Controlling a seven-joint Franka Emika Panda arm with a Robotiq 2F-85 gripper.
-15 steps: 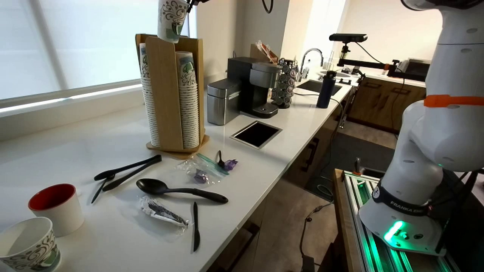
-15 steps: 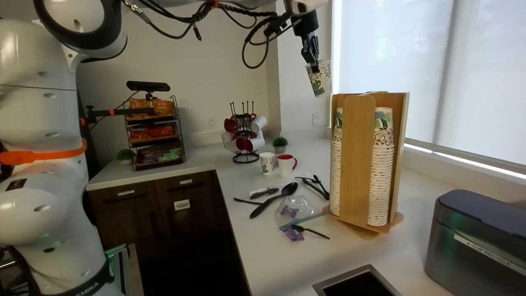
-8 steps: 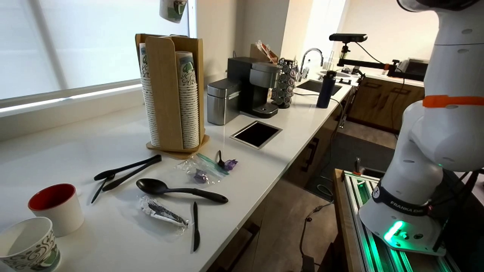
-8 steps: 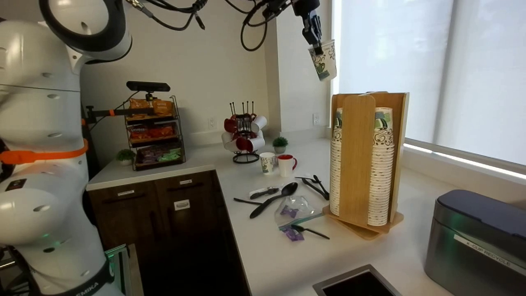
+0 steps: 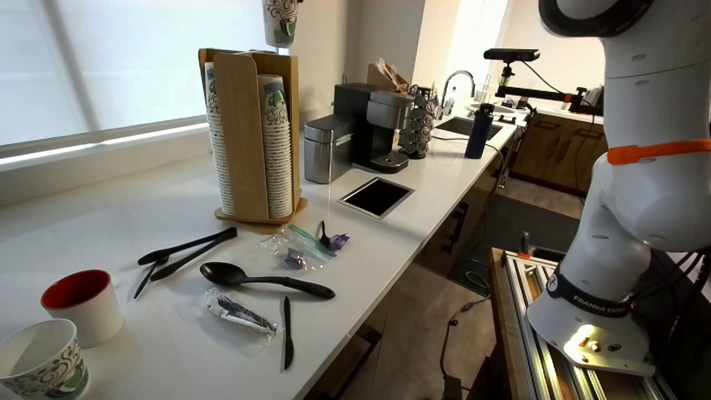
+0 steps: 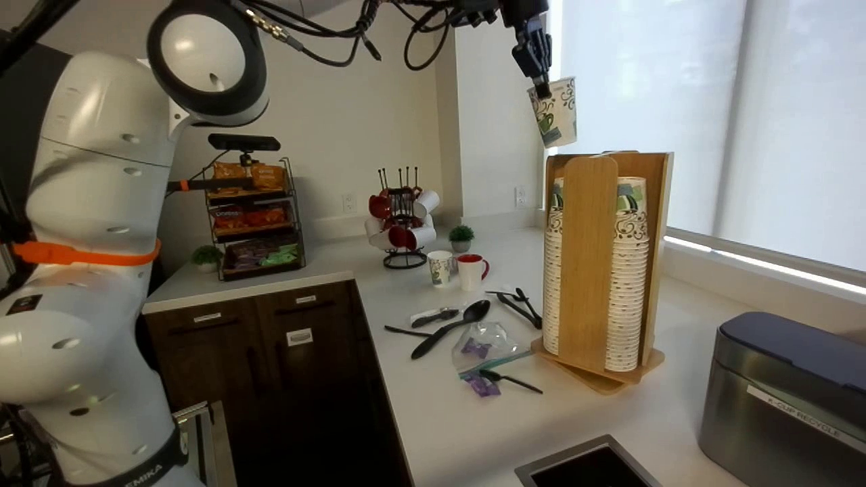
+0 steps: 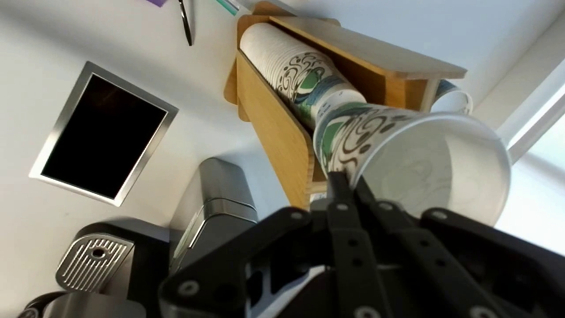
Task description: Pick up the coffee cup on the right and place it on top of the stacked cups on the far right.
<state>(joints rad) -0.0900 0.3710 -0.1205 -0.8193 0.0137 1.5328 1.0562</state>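
My gripper [image 6: 543, 89] is shut on the rim of a patterned paper cup [image 6: 558, 115] and holds it in the air, tilted, mouth up, above the cup holder. In an exterior view the cup [image 5: 280, 22] shows at the top edge, with the gripper almost wholly out of frame. In the wrist view one fingertip is outside and one inside the cup wall [image 7: 366, 132], at the gripper [image 7: 351, 181]. The stacked cups [image 6: 626, 284] stand upside down in the wooden holder [image 6: 585, 270]; the stack [image 5: 278, 161] also shows in the wrist view [image 7: 304, 70], partly hidden behind the held cup.
Another paper cup [image 5: 47, 361] and a red-white mug [image 5: 83, 311] stand on the counter. Tongs [image 5: 189, 253], a black spoon [image 5: 266, 279] and a plastic bag [image 5: 300, 250] lie before the holder. A steel bin [image 5: 328, 150] and a counter opening [image 5: 376, 197] are beside it.
The held cup first rose, then moved sideways and slightly down, now over the holder's edge in the exterior views. The arm has swung with it. The base light changed from green to yellowish white.
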